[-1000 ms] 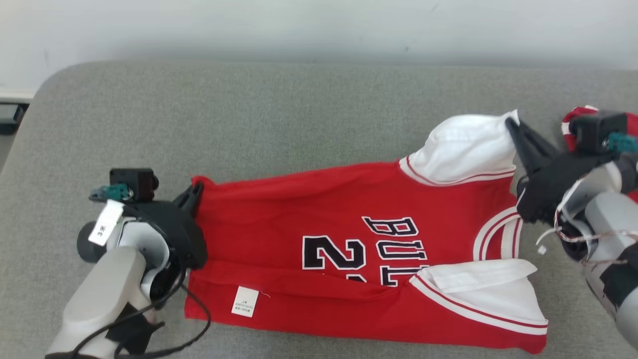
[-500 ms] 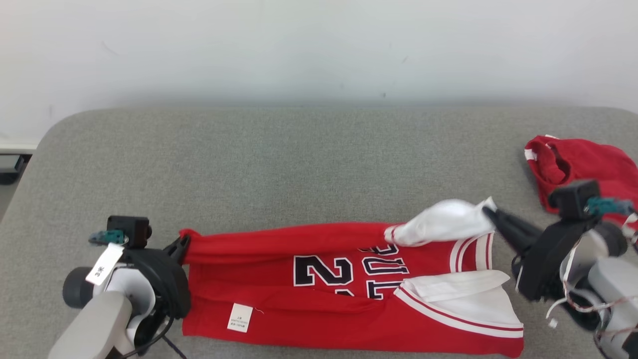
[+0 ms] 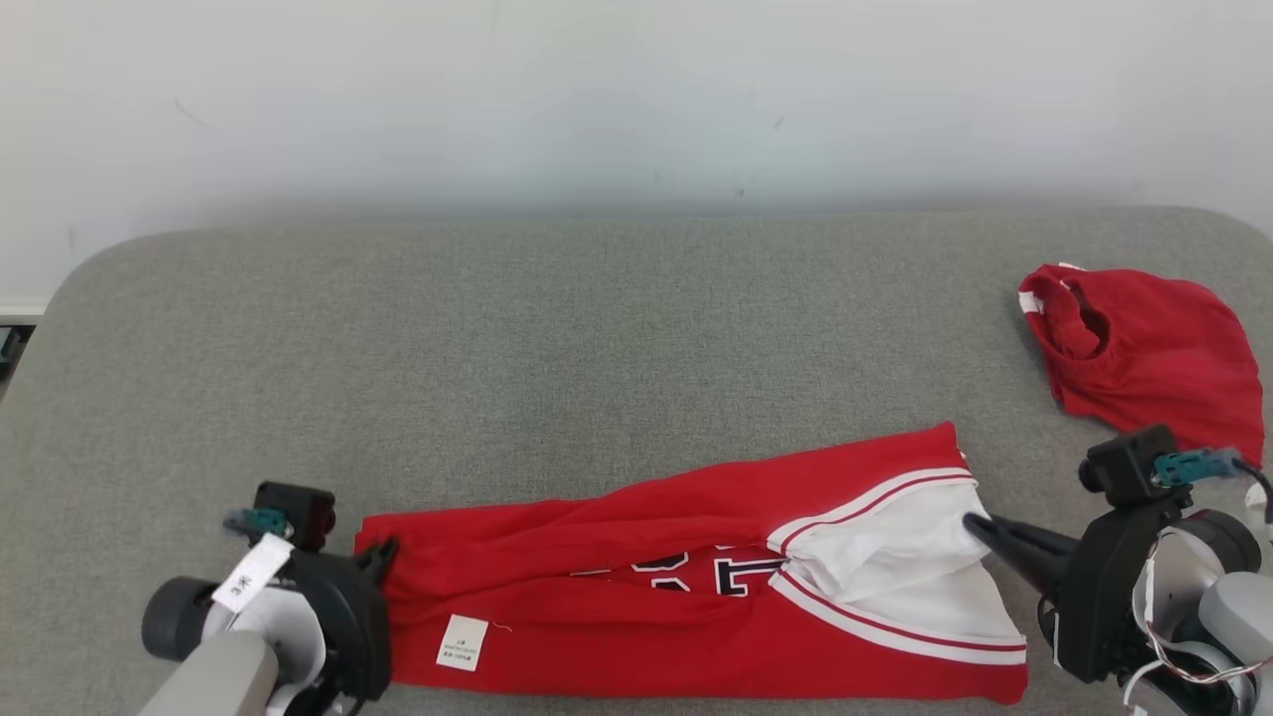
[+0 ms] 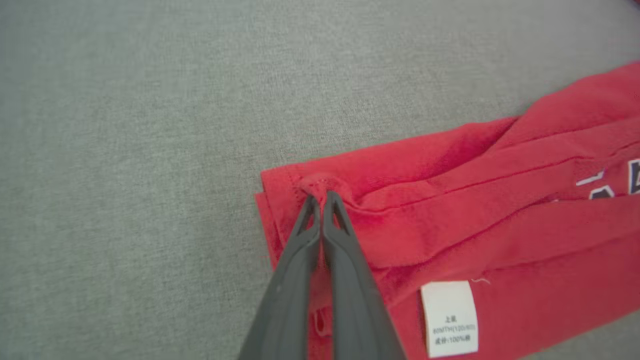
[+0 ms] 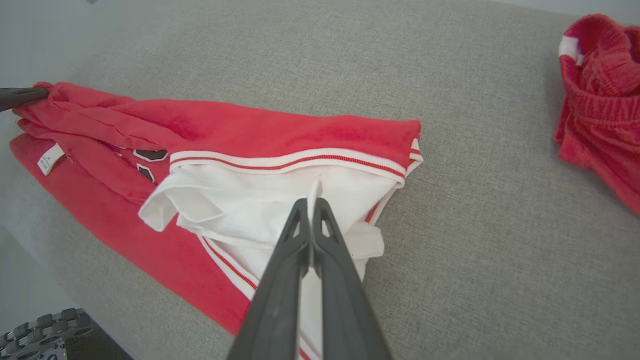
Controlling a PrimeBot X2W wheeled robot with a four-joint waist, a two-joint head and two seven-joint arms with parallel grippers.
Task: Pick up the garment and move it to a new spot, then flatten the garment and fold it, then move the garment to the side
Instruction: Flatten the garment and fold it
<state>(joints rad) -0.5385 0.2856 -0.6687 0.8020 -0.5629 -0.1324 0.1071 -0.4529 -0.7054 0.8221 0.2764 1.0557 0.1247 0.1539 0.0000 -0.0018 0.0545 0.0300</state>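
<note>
Left tool [image 4: 320, 196] pinches the hem [image 4: 282, 181] of the red jersey [image 3: 696, 646], right tool [image 5: 311, 201] its white sleeve [image 5: 235, 200]; lowering both ends together, taut, should fold it straight.

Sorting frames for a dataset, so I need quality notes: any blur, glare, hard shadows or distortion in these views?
Head view: soft even light, no glare, only faint shadows under the jersey; wall washed pale. Left wrist view: slightly soft overall, though the label print is partly legible. Right wrist view: wide-angle stretch at the edges, the second red garment a little soft.
</note>
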